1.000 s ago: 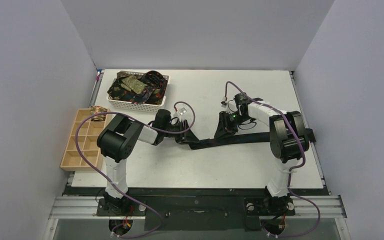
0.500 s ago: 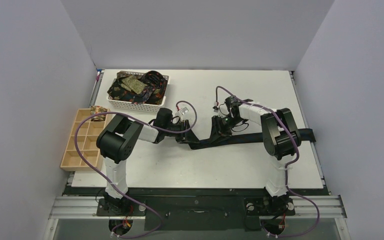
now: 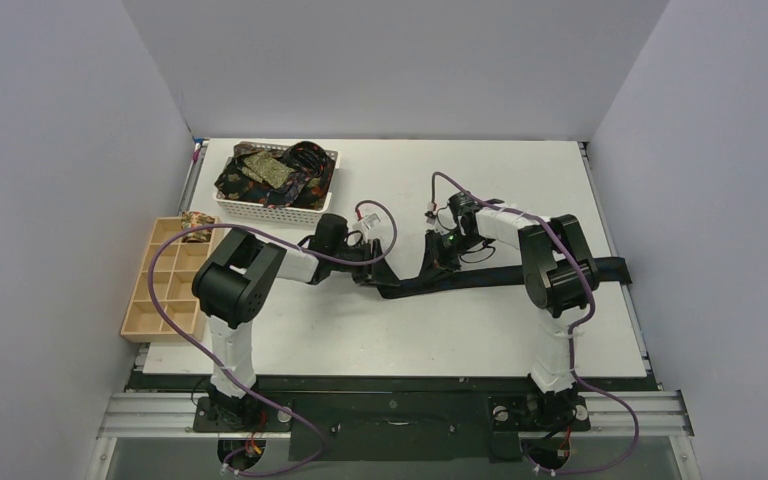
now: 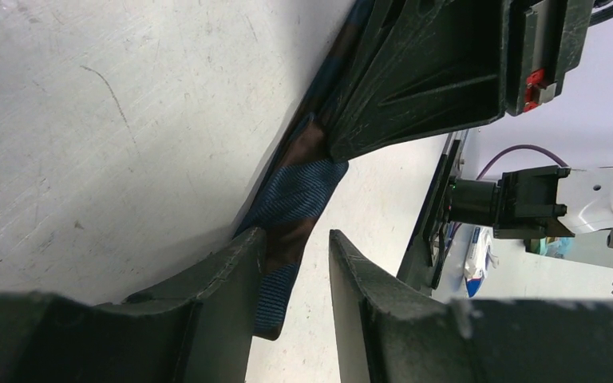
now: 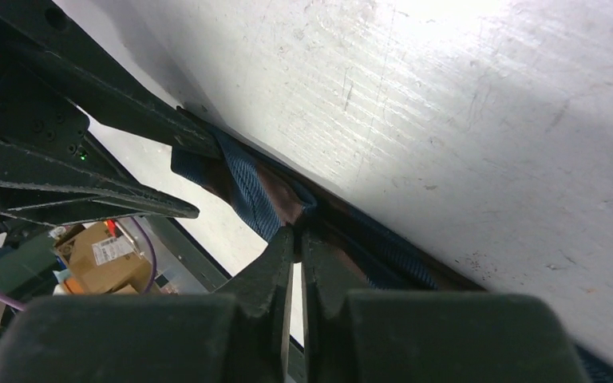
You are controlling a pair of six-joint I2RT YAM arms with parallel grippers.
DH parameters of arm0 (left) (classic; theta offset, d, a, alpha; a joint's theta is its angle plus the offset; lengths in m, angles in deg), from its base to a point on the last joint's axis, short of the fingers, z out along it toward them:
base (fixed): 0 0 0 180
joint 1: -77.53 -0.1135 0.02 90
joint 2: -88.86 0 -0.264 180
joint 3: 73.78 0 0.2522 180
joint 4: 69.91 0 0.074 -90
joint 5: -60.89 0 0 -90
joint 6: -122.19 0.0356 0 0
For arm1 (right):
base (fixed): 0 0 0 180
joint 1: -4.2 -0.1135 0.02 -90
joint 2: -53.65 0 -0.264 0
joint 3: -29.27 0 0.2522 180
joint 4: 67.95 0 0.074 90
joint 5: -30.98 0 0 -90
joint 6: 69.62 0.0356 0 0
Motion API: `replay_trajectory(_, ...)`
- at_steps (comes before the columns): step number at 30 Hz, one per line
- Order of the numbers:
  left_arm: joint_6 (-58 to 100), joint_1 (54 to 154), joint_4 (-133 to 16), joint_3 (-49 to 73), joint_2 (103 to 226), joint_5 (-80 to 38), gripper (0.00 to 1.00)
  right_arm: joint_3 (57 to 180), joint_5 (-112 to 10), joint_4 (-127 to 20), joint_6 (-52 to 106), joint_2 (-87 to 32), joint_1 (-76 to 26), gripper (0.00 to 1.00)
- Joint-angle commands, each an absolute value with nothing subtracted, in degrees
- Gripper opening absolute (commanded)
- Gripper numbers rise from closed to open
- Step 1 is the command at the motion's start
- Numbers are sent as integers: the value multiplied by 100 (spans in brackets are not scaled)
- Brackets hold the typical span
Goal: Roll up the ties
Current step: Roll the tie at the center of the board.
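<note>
A long black tie [image 3: 500,275] lies flat across the middle of the table, its right end near the table's right edge. My right gripper [image 3: 438,264] is shut on a fold of the tie close to its left end; in the right wrist view its tips [image 5: 295,233] pinch the dark blue weave [image 5: 247,191]. My left gripper [image 3: 365,272] is open at the tie's left end. In the left wrist view [image 4: 295,236] the tie end [image 4: 299,187] lies against the left finger [image 4: 231,271], ungripped. The two grippers are close together, facing each other.
A white lattice basket [image 3: 260,207] at the back left holds several loose patterned ties [image 3: 270,170]. A pale wooden compartment tray [image 3: 155,305] sits at the left edge with one rolled patterned tie [image 3: 196,222] in its far corner compartment.
My right gripper has moved left along the tie toward the left gripper, and the right arm has swung left with it. The left gripper has barely moved.
</note>
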State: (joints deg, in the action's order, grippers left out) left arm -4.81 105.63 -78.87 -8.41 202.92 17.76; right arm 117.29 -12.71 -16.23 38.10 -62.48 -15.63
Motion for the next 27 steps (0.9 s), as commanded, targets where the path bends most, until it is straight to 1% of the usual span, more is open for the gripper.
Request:
replay_trajectory(1, 226, 10566, -7022, -830, 20447, 612, 36, 11857, -1262, -1573, 3675, -6191, -1618, 0)
replay_trajectory(3, 324, 10566, -6989, -795, 20370, 590, 39, 11861, -1388, -1463, 3555, -6186, -1619, 0)
replay_trajectory(5, 444, 10566, -6954, -745, 20274, 583, 46, 11805, -1530, -1439, 3452, -6201, -1619, 0)
replay_trajectory(6, 500, 10566, -6901, -676, 20201, 580, 52, 11781, -1589, -1442, 3417, -6223, -1619, 0)
replay_trajectory(7, 649, 10561, -6856, -619, 20151, 579, 54, 11742, -1721, -1444, 3335, -6238, -1619, 0)
replay_trajectory(8, 869, 10551, -6714, -473, 20036, 578, 59, 11727, -1855, -1450, 3297, -6301, -1615, 0)
replay_trajectory(10, 1393, 10545, -6399, -252, 19807, 521, 65, 11682, -1953, -1501, 3216, -6411, -1594, 0)
replay_trajectory(15, 2591, 10557, -5757, -274, 19167, 250, 74, 11679, -2144, -1594, 2992, -6567, -1564, 0)
replay_trajectory(21, 3695, 10681, -5849, -979, 18824, 420, 75, 11591, -2269, -1746, 2884, -6463, -1559, 0)
replay_trajectory(27, 4384, 10906, -6106, -977, 19048, 469, 74, 11538, -2346, -1778, 2793, -6446, -1566, 0)
